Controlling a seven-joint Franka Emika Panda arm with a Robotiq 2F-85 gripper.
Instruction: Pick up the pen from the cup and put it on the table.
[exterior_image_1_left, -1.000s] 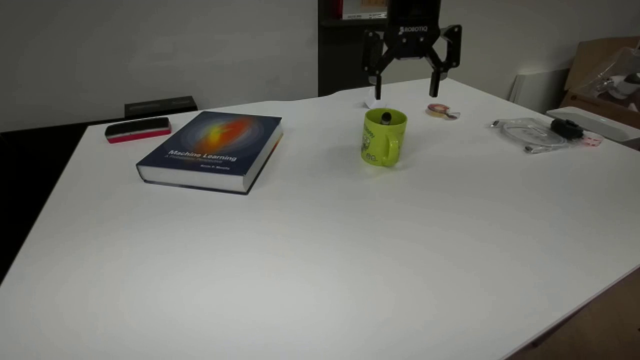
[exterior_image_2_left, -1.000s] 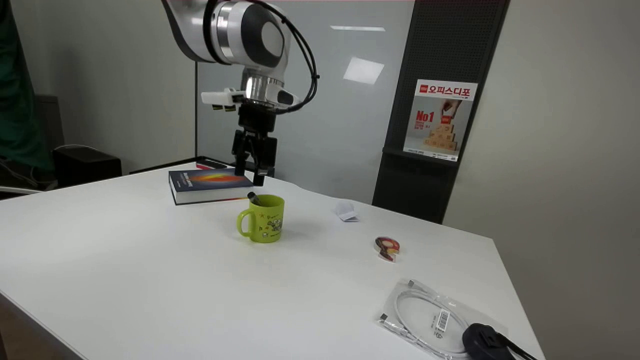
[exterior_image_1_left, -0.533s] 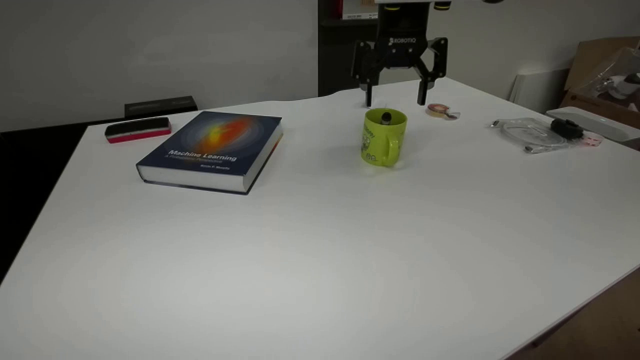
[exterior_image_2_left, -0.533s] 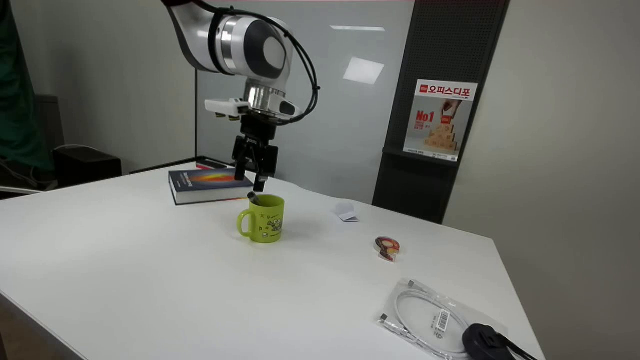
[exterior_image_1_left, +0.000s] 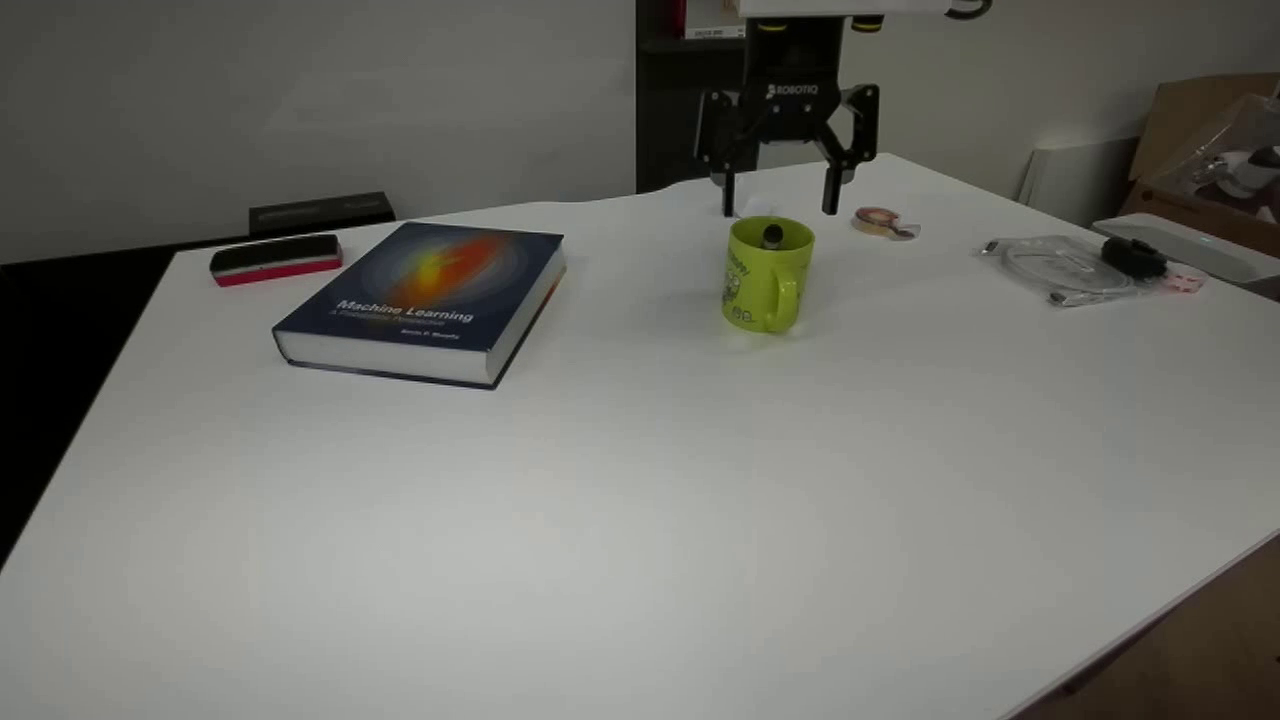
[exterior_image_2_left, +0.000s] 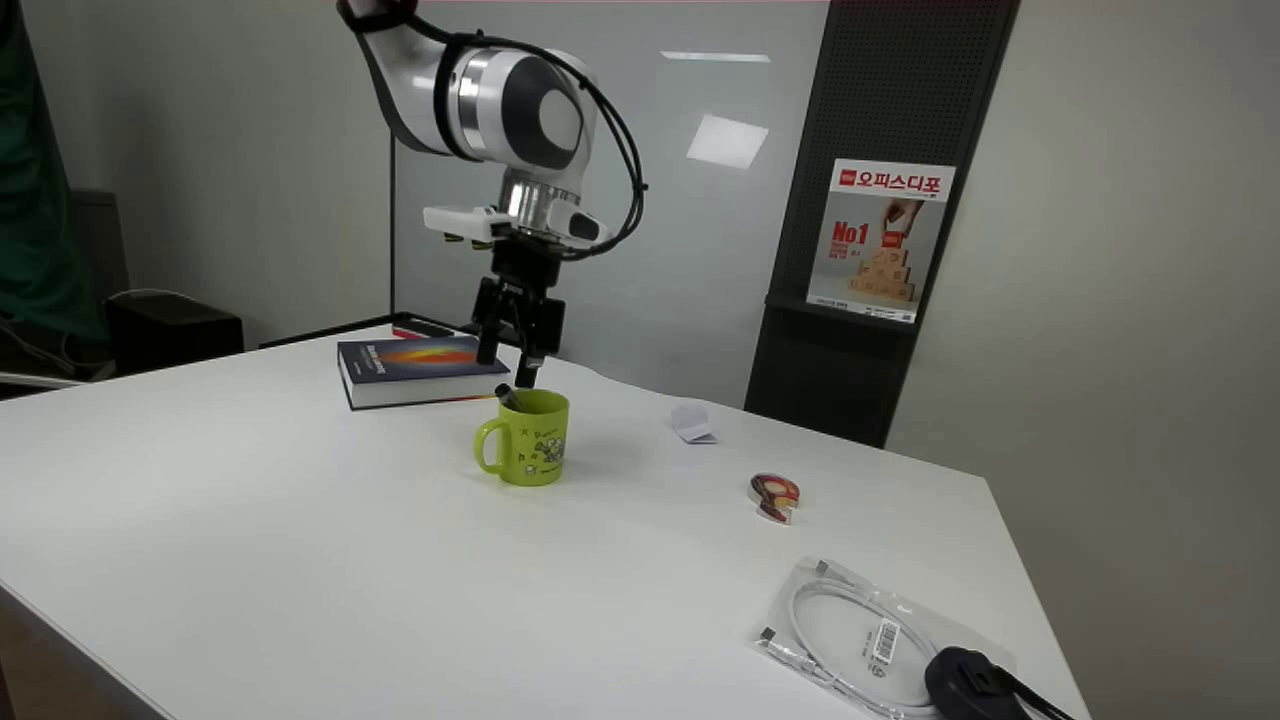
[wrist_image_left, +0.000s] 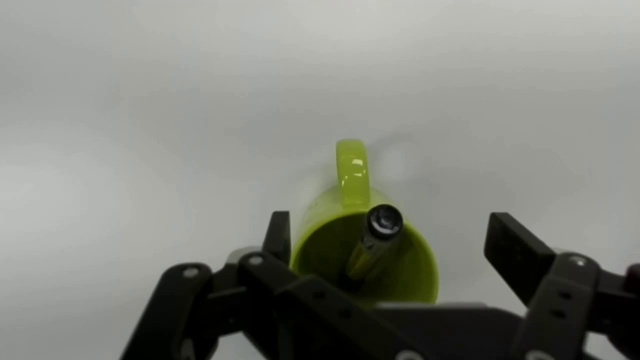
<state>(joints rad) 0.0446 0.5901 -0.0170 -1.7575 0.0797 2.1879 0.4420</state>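
The lime-green cup (exterior_image_1_left: 752, 285) stands upright on the white table (exterior_image_1_left: 620, 510); it also shows in an exterior view (exterior_image_2_left: 535, 440) and in the wrist view (wrist_image_left: 353, 175). The dark pen (wrist_image_left: 384, 222) leans inside the cup, its dark end above the rim near the handle; it shows in both exterior views (exterior_image_1_left: 771, 237) (exterior_image_2_left: 508, 397). Its lower end is hidden in the cup. My gripper (exterior_image_1_left: 780, 203) is open and empty, pointing down above and behind the cup. In the wrist view, the pen end lies between the spread fingers (wrist_image_left: 392, 240), touching neither.
A thick blue book (exterior_image_1_left: 425, 300) lies beside the cup, with a red-and-black object (exterior_image_1_left: 276, 260) behind it. A tape roll (exterior_image_1_left: 880, 222), folded white paper (exterior_image_2_left: 692, 423) and a bagged cable (exterior_image_2_left: 865, 630) with a black device (exterior_image_2_left: 970, 685) lie on the table.
My gripper has come down toward the cup and shifted left in an exterior view, staying open. The cup and pen have not moved.
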